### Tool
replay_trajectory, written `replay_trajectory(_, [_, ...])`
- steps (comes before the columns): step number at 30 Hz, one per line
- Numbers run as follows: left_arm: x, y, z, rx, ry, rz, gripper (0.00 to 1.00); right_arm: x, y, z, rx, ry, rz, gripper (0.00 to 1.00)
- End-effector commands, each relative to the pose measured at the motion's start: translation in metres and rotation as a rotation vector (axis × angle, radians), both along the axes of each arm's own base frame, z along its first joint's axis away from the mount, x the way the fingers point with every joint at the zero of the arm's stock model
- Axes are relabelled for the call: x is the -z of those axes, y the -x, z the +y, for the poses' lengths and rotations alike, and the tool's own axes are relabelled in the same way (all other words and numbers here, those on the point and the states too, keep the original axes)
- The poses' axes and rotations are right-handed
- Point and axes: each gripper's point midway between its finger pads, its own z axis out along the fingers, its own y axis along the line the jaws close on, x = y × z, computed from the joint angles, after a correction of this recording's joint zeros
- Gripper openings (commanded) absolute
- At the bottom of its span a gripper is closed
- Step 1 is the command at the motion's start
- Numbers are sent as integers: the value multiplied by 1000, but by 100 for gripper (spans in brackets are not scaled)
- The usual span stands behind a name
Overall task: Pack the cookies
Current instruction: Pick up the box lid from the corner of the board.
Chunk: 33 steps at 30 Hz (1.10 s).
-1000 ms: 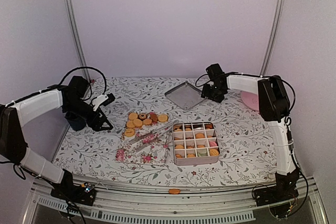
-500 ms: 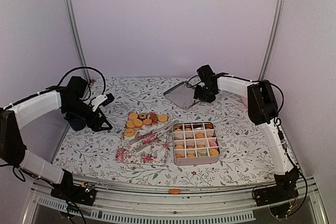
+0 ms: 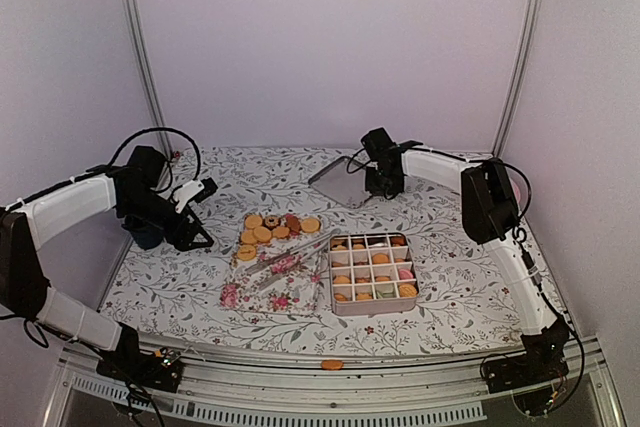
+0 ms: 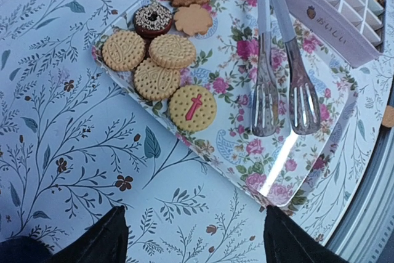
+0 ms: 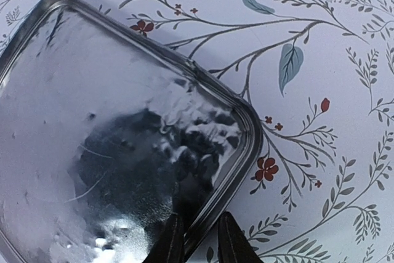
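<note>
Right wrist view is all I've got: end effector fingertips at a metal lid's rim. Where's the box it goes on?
Observer: The divided tin sits apart from the lid, nearer the arm bases.
Operator: Anything left to pack?
Observer: Yes, loose cookies lie on the floral tray left of the tin.
Operator: Left arm?
Observer: Left end effector is open, hovering beside that tray, holding nothing.
</note>
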Motion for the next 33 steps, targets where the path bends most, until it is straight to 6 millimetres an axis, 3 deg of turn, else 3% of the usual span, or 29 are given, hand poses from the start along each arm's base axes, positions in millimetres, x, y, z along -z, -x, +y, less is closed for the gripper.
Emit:
replay_trajectory(1, [-7, -2, 2, -5, 12, -32, 76, 12, 14, -18, -4, 86, 66, 15])
replay_trajectory(7, [-7, -1, 2, -8, 12, -34, 76, -35, -4, -27, 6, 29, -23, 1])
replay_trajectory(13, [-10, -3, 0, -10, 23, -31, 76, -90, -19, -36, 18, -8, -141, 0])
replay_trajectory(15, [-11, -4, 0, -9, 25, -31, 76, -120, -22, -38, 27, -30, -207, 0])
replay_trajectory(17, [-13, -5, -1, -8, 32, -31, 76, -173, -21, -40, 24, -79, -355, 0])
replay_trajectory(19, [-17, -9, -4, -11, 47, -38, 76, -203, -5, -46, 17, -113, -451, 0])
replay_trajectory(20, [-19, -14, -6, -20, 59, -41, 77, -229, -1, -47, 15, -160, -546, 0])
replay_trajectory(23, [-40, -31, -21, -25, 151, -41, 77, -259, 31, -50, -3, -219, -665, 0])
replay_trajectory(27, [-73, -52, -52, 9, 314, 2, 76, -278, 61, -41, -48, -235, -733, 0])
replay_trajectory(33, [-130, -66, -106, 149, 527, 46, 76, -301, 109, 3, -151, -321, -773, 0])
